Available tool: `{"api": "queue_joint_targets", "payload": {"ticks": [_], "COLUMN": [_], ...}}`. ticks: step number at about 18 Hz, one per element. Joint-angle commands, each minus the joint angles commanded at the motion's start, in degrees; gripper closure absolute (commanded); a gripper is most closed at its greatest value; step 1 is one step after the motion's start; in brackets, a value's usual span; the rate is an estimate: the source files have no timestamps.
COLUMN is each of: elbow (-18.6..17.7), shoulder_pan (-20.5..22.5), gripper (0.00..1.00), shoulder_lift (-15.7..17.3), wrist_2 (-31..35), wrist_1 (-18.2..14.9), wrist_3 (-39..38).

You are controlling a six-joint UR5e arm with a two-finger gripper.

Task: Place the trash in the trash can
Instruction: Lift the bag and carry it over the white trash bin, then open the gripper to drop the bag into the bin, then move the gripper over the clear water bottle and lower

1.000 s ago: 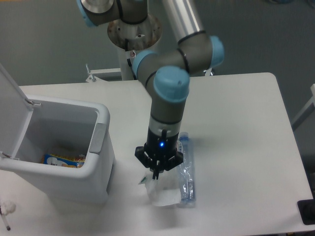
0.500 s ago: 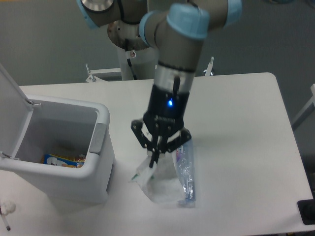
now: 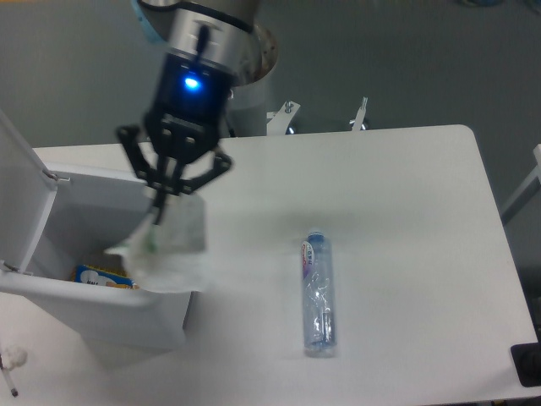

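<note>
Above the near right corner of the trash can (image 3: 110,292) hangs the gripper (image 3: 161,203), its jaws pinched on the top of the crumpled wrapper (image 3: 169,249); the wrapper dangles over the can's right wall, blurred, its green corner to the left; the lid (image 3: 19,190) stands open at the can's left, and a blue-and-yellow packet (image 3: 101,276) lies inside; right of the can, well apart, the crushed clear bottle (image 3: 318,294) lies on the table (image 3: 406,211). By my judgement, the wrapper is nearly delivered but not released; the bottle remains untouched.
</note>
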Motion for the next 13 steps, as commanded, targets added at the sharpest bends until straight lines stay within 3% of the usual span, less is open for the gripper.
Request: {"api": "queue_joint_targets", "payload": {"ticks": [1, 4, 10, 13], "elbow": [-0.87, -1.67, -2.11, -2.29], "shoulder_pan": [-0.44, -0.63, -0.19, 4.62], "gripper": [0.5, 0.0, 0.0, 0.0], "shoulder_lift": [0.0, 0.0, -0.26, -0.7], "wrist_2": [-0.09, -0.09, 0.09, 0.09], "wrist_1": [0.09, 0.26, 0.18, 0.18], "wrist_3": [0.7, 1.05, 0.97, 0.7]}}
